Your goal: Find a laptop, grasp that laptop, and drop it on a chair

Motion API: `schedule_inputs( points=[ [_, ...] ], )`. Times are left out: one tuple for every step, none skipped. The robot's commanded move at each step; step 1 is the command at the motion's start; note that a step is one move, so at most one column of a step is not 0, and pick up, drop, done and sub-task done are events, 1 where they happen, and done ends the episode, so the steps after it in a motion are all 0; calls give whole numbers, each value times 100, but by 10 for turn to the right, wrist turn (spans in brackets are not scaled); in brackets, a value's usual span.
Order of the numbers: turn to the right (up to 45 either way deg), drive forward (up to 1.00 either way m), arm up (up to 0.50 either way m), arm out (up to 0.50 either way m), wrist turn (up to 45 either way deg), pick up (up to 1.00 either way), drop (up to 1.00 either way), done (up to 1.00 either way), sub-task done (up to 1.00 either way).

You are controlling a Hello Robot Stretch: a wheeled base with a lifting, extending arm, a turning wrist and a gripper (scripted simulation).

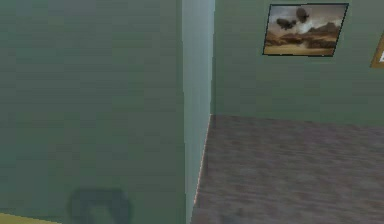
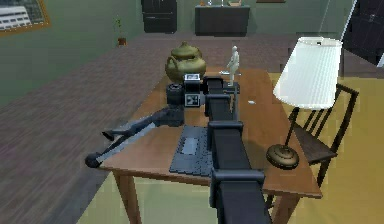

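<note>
Ahead of the robot a plain green wall (image 1: pixel 90 100) stands very close and ends at a corner, and beyond it grey carpet (image 1: pixel 290 170) runs to a farther green wall bearing a framed landscape painting (image 1: pixel 305 28). Out to the arm's side stands a brown rectangular wooden table (image 2: pixel 258 122) on a pale yellow rug (image 2: pixel 100 205), with two dark cabinets (image 2: pixel 215 18) against the far wall. The robot's dark square arm (image 2: pixel 228 150) rises from the bottom edge and reaches across the tabletop. A table lamp with a white shade and round brown base (image 2: pixel 308 72) stands near the table's right edge, and just beyond that edge a dark wooden chair (image 2: pixel 316 142) is drawn up to the table. The dark grey flat laptop (image 2: pixel 189 152) (it looks open) lies on the table close to the near edge, just left of the arm. A rounded brass-coloured pot (image 2: pixel 186 58) sits at the table's far end, with a small white human figurine (image 2: pixel 234 62) to its right. The gripper (image 2: pixel 100 146) stretches left from the arm's end, its thin fingers passing out past the table's left edge with only carpet behind their tips, so it holds nothing; how wide it is set cannot be told.
</note>
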Motion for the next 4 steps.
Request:
schedule_inputs(
  points=[
    [0, 0, 0, 0, 450, 0, 0, 0, 0],
    [0, 0, 0, 0, 450, 0, 0, 0, 0],
    [0, 0, 0, 0, 240, 0, 0, 0, 0],
    [0, 0, -30, 0, 0, 0, 0, 0, 0]
  ],
)
